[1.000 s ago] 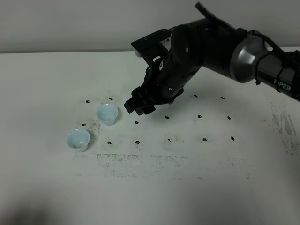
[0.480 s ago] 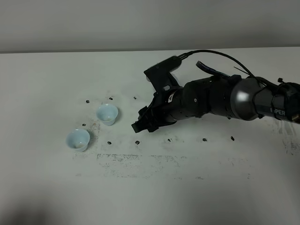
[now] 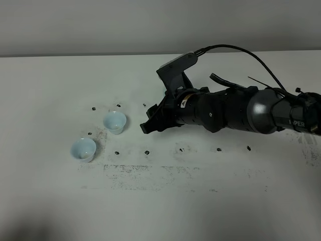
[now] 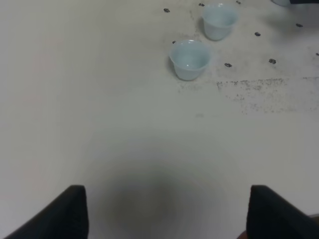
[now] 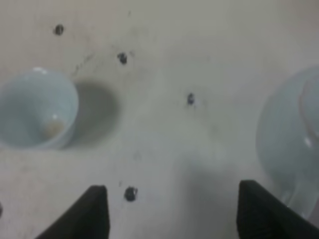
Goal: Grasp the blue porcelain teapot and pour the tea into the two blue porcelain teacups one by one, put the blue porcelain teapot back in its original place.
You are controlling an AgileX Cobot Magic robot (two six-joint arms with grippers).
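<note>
Right hand [image 5: 172, 211]: half open, empty, low over the desk [image 3: 210, 201]. Blue porcelain teapot [image 5: 291, 144]: just outside its grasp, ungripped, so we judge it stands free. Near teacup [image 3: 115, 122] at the hand's 9 o'clock, far teacup [image 3: 83, 149] at 8. Left hand [image 4: 167, 211]: spread, idle.

Dim, even overhead light on a white table [image 3: 50, 211], a soft grey shadow just ahead of the left gripper [image 4: 167, 214], a darker one beside the teacup [image 5: 35, 109] beyond the right gripper [image 5: 172, 211], whose close view is blurred throughout, fingertips dark and unfocused
</note>
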